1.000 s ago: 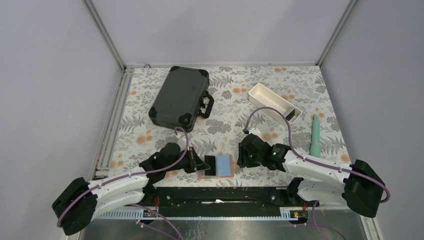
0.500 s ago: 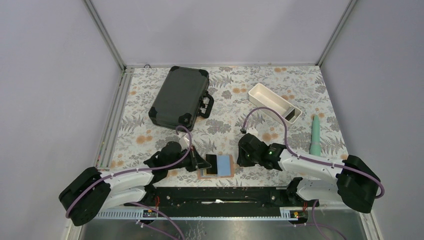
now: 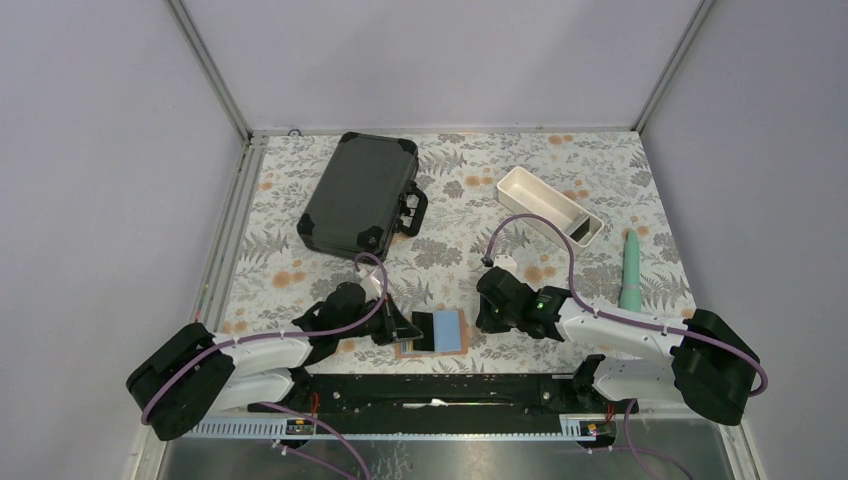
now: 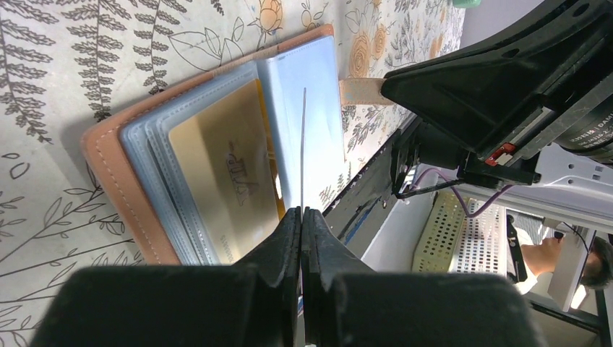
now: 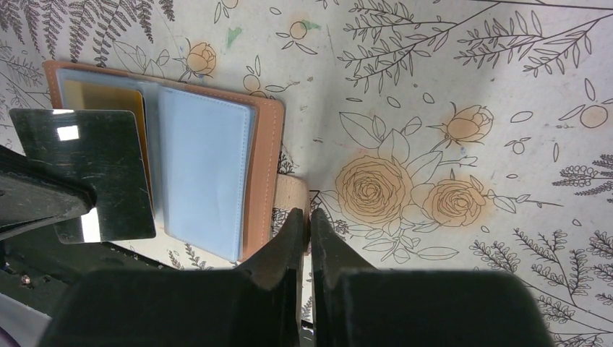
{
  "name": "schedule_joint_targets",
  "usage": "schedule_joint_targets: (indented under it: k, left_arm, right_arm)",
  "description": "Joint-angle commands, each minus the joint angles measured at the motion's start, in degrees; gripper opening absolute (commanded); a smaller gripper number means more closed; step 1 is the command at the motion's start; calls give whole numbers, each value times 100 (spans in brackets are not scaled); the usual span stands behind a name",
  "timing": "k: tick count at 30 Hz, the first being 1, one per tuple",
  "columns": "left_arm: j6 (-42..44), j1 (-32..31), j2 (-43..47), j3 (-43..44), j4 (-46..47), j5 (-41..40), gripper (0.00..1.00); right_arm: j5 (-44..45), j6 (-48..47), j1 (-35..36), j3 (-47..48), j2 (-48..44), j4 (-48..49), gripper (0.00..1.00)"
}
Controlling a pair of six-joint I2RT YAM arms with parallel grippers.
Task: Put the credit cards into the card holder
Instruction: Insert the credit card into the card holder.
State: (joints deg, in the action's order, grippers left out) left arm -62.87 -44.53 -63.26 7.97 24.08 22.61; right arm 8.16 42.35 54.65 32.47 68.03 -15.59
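Observation:
The card holder [image 3: 447, 330] lies open near the table's front edge, tan outside and pale blue inside [image 5: 204, 170]. A gold card [image 4: 220, 173] sits in a left pocket. My left gripper [image 3: 404, 327] is shut on a black credit card [image 3: 423, 326]. It holds the card on edge over the holder's left half, tilted. The card is a thin line in the left wrist view [image 4: 303, 144] and a glossy black sheet in the right wrist view [image 5: 87, 170]. My right gripper [image 3: 484, 318] is shut on the holder's tan strap [image 5: 292, 194] at its right side.
A large black hard case [image 3: 360, 195] lies at the back left. A long white tray [image 3: 548, 205] lies at the back right. A teal stick-shaped object [image 3: 631, 270] lies at the far right. The black base rail [image 3: 440, 385] runs just in front of the holder.
My left arm's rear links have swung in toward the rail. The black card has stayed over the holder's left half, shifted very slightly. The right gripper has barely moved.

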Motion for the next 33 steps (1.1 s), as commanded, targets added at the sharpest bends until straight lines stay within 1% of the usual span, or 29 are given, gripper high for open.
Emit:
schedule_joint_targets:
  k: [1, 16, 24, 33]
  left_arm:
    - [4, 37, -97, 12, 464, 157, 0]
    - [-282, 55, -714, -38, 1087, 253, 0]
    - [-279, 71, -459, -86, 697, 78, 0]
    - [-294, 137, -445, -96, 577, 90, 0]
  right_arm:
    - [212, 39, 46, -8, 27, 0, 0]
    - [272, 45, 45, 23, 19, -97, 0]
    - [273, 45, 54, 31, 31, -116, 0]
    - [291, 54, 46, 41, 27, -162, 0]
